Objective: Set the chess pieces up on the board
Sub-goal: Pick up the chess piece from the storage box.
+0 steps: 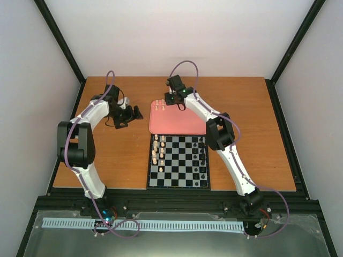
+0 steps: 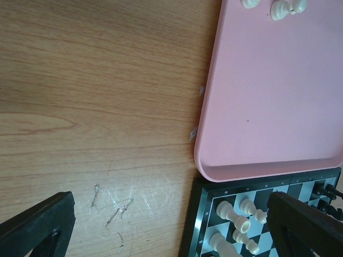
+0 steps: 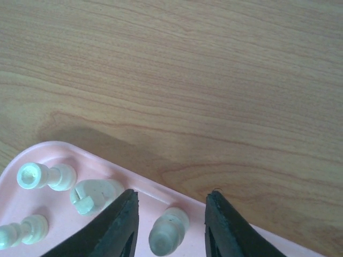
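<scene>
The chequered board (image 1: pixel 179 170) lies at the table's near middle. Several cream chess pieces (image 1: pixel 156 150) stand along its left side; the left wrist view shows some of them (image 2: pixel 236 215). More cream pieces (image 1: pixel 159 105) are in the far left corner of the pink tray (image 1: pixel 179 126). My right gripper (image 3: pixel 171 201) is open and low over that corner. One cream piece (image 3: pixel 167 231) sits between its fingers, apart from both. Other cream pieces (image 3: pixel 45 176) lie to its left. My left gripper (image 2: pixel 171 227) is open and empty over the table by the board's far left corner (image 2: pixel 202 214).
Black pieces (image 1: pixel 202 158) stand along the board's right side. The tray's rim (image 3: pixel 153 186) runs just beyond the right fingertips, with bare wood table (image 3: pixel 187 80) past it. The tray touches the board's far edge. White walls and black frame posts surround the table.
</scene>
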### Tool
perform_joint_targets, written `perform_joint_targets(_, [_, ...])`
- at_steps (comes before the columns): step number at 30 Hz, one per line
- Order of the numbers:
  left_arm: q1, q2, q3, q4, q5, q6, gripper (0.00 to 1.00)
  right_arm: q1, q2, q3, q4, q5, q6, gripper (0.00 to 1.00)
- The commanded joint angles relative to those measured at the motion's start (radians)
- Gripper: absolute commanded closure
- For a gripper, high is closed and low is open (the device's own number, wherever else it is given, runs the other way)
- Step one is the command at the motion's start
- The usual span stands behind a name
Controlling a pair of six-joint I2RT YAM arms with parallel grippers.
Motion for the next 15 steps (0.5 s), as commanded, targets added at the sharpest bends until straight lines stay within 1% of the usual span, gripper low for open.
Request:
perform_joint_targets(1, [0.007,0.015,0.029,0.001,0.009,0.01,0.0,-0.015,0.029,0.034,0.016,-0.004,0.015,0.67])
perform_joint_targets(11, [0.007,0.005,0.022,0.003,0.003,0.009,0.0,-0.022,0.014,0.034,-0.009,-0.039,0.002,0.86])
perform_joint_targets(15, [0.006,-0.006,0.024,0.0,-0.002,0.011,0.0,-0.021,-0.03,0.019,-0.032,-0.054,-0.009,0.92])
